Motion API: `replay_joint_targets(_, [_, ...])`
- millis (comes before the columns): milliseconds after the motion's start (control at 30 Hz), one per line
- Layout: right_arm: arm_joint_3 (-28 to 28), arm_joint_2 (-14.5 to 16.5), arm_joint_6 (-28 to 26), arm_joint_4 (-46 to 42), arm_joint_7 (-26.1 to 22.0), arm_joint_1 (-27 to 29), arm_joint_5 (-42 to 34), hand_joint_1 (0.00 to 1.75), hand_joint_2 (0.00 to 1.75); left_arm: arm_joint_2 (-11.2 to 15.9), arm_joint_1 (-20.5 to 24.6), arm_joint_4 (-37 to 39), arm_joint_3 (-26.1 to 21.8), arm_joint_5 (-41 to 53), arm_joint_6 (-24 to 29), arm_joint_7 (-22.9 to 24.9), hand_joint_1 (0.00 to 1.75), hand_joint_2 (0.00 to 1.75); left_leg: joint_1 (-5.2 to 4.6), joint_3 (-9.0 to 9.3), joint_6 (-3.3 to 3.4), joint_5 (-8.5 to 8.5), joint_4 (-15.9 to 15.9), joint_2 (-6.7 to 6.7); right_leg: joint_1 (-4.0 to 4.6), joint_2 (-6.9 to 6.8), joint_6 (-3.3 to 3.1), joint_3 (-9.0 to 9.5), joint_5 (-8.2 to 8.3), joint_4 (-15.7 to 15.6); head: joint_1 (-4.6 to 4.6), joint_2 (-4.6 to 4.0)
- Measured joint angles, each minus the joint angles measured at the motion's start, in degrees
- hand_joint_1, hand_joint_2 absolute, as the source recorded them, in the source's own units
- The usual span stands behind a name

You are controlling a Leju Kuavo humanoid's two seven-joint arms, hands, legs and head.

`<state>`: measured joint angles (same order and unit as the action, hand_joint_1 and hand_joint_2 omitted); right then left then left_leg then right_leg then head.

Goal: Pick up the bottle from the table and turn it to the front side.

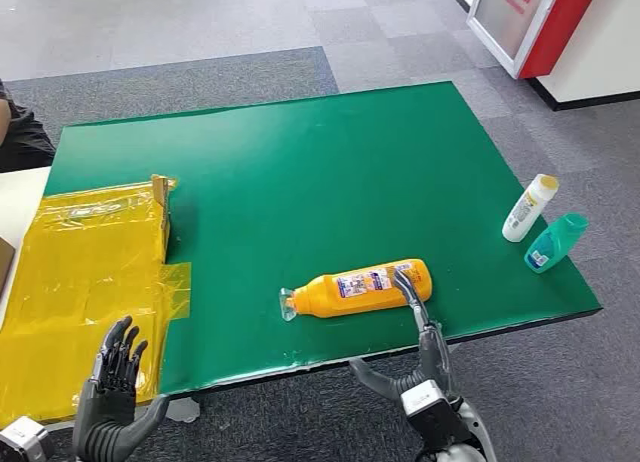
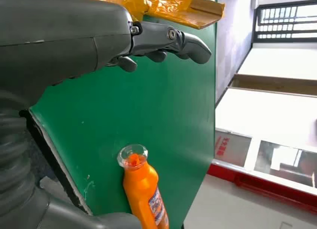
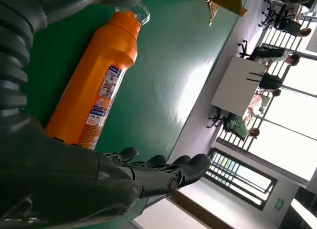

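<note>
Left hand (image 1: 113,382) raised at the near edge, fingers spread wide, gripping nothing. Just beyond and beneath it, a yellow plastic-wrapped box (image 1: 83,272) on the green surface (image 1: 302,172). Off to that hand's right, well apart: orange bottle (image 1: 362,287) lying flat, clear cap (image 1: 286,303) pointing toward the box, label facing up. Right hand (image 1: 419,357) open too, extended fingers reaching over the bottle's base end, thumb out to the side, nothing held. Farther right, well apart from it: a white bottle (image 1: 530,208) and a teal bottle (image 1: 556,241), side by side.
</note>
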<state>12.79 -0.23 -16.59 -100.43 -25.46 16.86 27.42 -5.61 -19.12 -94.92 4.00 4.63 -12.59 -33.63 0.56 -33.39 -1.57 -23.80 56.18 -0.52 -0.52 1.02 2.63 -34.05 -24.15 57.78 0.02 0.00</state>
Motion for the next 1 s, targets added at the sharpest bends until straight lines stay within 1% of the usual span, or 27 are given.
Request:
replay_joint_targets(400, [0.01, -0.08, -0.15, 0.0, 0.1, 0.15, 0.21, 0.0, 1.75, -0.3, 0.0, 0.0, -0.34, -0.07, -0.22, -0.17, 0.0, 1.75, 0.0, 0.0, 0.0, 0.0, 0.0, 0.0, 0.0, 0.0, 0.0, 0.0, 0.0, 0.0, 0.0, 0.0])
replay_joint_targets(467, [0.07, -0.16, -0.51, 0.0, 0.6, 0.15, 1.23, 0.0, 1.75, -0.34, 0.0, 0.0, -0.4, -0.2, -0.33, -0.21, 0.0, 1.75, 0.0, 0.0, 0.0, 0.0, 0.0, 0.0, 0.0, 0.0, 0.0, 0.0, 0.0, 0.0, 0.0, 0.0])
replay_joint_targets(533, [0.27, -0.64, -1.24, 0.0, 2.77, 0.05, 4.72, 0.0, 1.75, -0.39, 0.0, 0.0, -0.69, -0.31, -0.61, -0.16, 0.0, 1.75, 0.0, 0.0, 0.0, 0.0, 0.0, 0.0, 0.0, 0.0, 0.0, 0.0, 0.0, 0.0, 0.0, 0.0])
replay_joint_targets(633, [0.54, -2.62, -1.14, 0.0, 10.09, -0.59, 13.31, 0.0, 1.75, -0.5, 0.05, 0.03, -1.93, 0.02, -1.64, 0.32, 0.0, 1.75, 0.0, 0.0, 0.0, 0.0, 0.0, 0.0, 0.0, 0.0, 0.0, 0.0, 0.0, 0.0, 0.0, 0.0])
replay_joint_targets(700, [0.49, -4.14, -0.3, 0.0, 13.21, -1.18, 15.92, 0.0, 1.75, -0.67, 0.09, 0.16, -2.93, 0.31, -2.25, 0.59, 0.0, 1.75, 0.0, 0.0, 0.01, 0.0, 0.0, 0.0, -0.01, 0.0, 0.01, 0.01, 0.01, -0.01, 0.01, 0.0])
replay_joint_targets(800, [0.42, -5.65, 0.27, 0.0, 14.05, -1.83, 16.43, 0.0, 1.75, -0.88, 0.16, 0.46, -3.98, 0.61, -2.66, 0.67, 0.0, 1.75, -0.01, 0.0, 0.01, 0.0, 0.0, 0.0, -0.01, 0.0, 0.02, 0.01, 0.02, -0.01, 0.01, 0.0])
replay_joint_targets(933, [0.42, -6.57, 0.42, 0.0, 14.33, -2.07, 17.1, 0.0, 1.75, -1.17, 0.19, 0.68, -4.67, 0.84, -2.83, 0.75, 0.0, 1.75, 0.0, 0.0, 0.01, 0.0, 0.0, 0.0, -0.01, 0.0, 0.01, 0.0, 0.01, -0.01, 0.0, 0.0])
replay_joint_targets(1000, [0.43, -7.33, 1.41, 0.03, 16.06, -2.43, 19.19, 0.0, 1.75, -1.29, 0.27, 0.81, -4.87, 1.06, -2.96, 1.22, 0.0, 1.75, 0.0, -0.01, 0.0, 0.0, 0.0, 0.0, -0.01, 0.0, 0.01, -0.01, 0.01, -0.01, 0.0, 0.0])
